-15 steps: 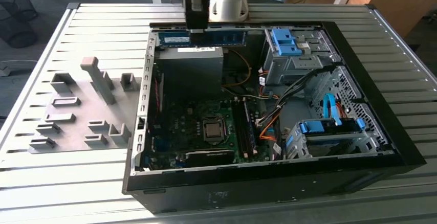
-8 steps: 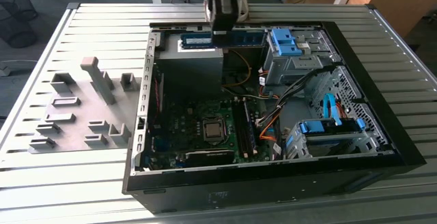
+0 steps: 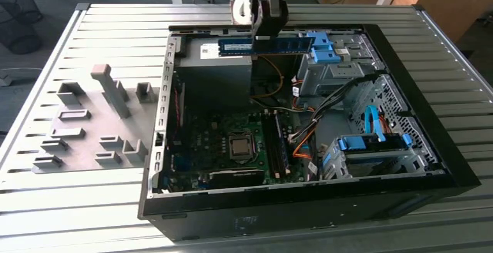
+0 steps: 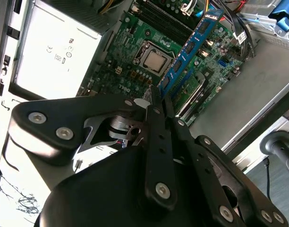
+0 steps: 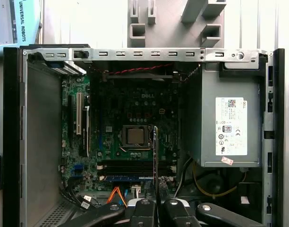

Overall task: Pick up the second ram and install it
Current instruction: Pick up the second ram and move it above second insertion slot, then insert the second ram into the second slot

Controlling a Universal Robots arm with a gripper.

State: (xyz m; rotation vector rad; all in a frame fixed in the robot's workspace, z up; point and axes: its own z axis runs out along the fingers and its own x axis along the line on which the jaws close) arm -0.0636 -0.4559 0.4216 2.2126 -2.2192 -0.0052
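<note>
Transport is the step in hand: the pincer (image 3: 269, 33) is closed on the top edge of the blue memory stick (image 3: 231, 47). The stick hangs lengthwise above the open computer case (image 3: 308, 207), over the motherboard, beside the grey power supply (image 3: 212, 77), well apart from the long slots (image 3: 276, 143) beside the processor. In my judgement, seating asks that its lower edge line up exactly with a free slot and go straight down.

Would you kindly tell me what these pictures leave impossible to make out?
Exterior view: the gripper covers the middle of the second ram.
Second wrist view: the fingers hide the ram's gripped end.
First wrist view: the ram is edge-on, so its chips are unseen.
First wrist view: the memory slots are partly hidden behind the held ram.
</note>
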